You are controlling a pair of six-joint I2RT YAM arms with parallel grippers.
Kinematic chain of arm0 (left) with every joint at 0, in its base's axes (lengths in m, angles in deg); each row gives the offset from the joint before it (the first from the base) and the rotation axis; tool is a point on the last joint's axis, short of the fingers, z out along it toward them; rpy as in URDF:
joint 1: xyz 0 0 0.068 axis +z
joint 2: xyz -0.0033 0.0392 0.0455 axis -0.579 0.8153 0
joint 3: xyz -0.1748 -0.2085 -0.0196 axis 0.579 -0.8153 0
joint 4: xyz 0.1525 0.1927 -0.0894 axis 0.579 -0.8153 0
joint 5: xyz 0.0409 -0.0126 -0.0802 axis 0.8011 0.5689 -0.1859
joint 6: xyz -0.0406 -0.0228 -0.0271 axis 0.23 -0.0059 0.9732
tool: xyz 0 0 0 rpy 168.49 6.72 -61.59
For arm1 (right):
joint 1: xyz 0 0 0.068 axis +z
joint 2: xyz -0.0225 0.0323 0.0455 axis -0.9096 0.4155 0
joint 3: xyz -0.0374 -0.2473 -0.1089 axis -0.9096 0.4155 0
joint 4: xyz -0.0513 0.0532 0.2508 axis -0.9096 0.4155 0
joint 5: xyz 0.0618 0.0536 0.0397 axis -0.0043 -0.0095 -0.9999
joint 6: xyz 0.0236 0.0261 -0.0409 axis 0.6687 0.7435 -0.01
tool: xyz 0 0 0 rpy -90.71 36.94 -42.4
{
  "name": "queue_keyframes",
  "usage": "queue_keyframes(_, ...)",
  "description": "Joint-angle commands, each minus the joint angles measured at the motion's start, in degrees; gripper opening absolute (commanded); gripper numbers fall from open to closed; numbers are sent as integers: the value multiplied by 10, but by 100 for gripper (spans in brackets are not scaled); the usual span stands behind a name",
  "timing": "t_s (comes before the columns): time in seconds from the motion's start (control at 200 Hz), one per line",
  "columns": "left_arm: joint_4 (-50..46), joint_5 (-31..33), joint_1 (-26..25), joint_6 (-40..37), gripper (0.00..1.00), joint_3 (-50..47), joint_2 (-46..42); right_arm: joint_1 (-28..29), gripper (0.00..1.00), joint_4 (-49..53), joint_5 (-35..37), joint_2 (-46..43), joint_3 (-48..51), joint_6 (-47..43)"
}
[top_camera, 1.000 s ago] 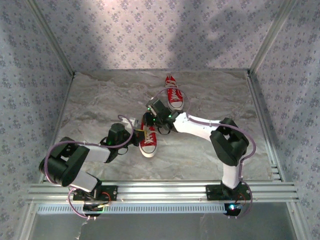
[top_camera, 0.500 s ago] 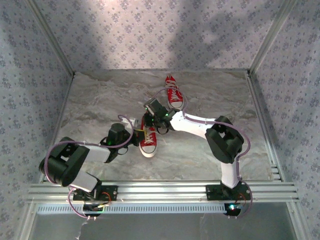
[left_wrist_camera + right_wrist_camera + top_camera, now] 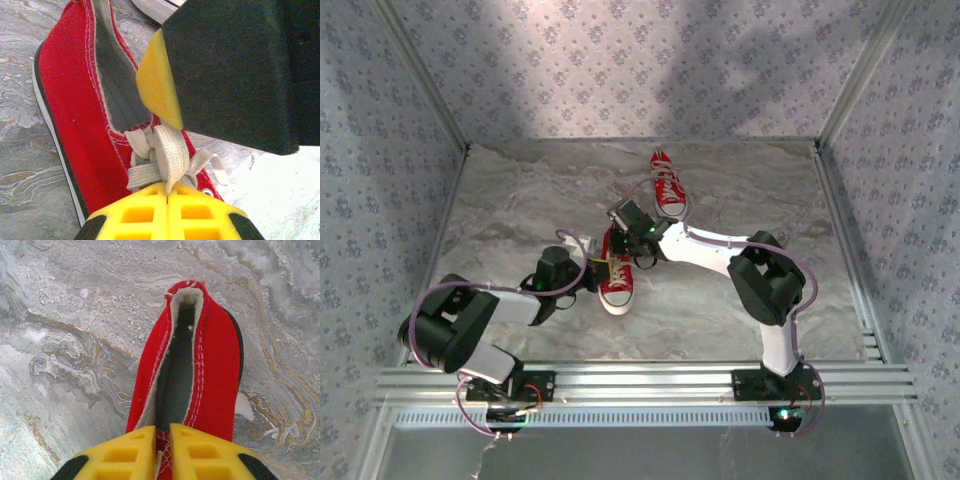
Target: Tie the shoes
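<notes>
Left wrist: lace [image 3: 170, 150] pinched between fingers [image 3: 135, 216].

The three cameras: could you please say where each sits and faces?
Top external: above and behind, facing down on the table; both arms show.
Left wrist: on the left arm, facing the lace; left end effector pinching it.
Right wrist: on the right arm, facing the heel; right end effector shows.
Shared: the near shoe.

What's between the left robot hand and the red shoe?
A white lace stretches from the red shoe up into the left gripper, which is shut on it. The left wrist view shows this.
</notes>
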Motion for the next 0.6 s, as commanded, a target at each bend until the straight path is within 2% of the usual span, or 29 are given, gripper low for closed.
queue_keyframes(0.0,6,-18,2,-10,0,-1,-3,2,11,12,-3,5,-15,-1)
queue_keyframes(0.225,5,-17,3,-10,0,-1,-3,0,0,-9,11,-21,5,-4)
queue_keyframes(0.595,4,-17,2,-10,0,-2,-4,-20,0,1,39,-47,15,-17)
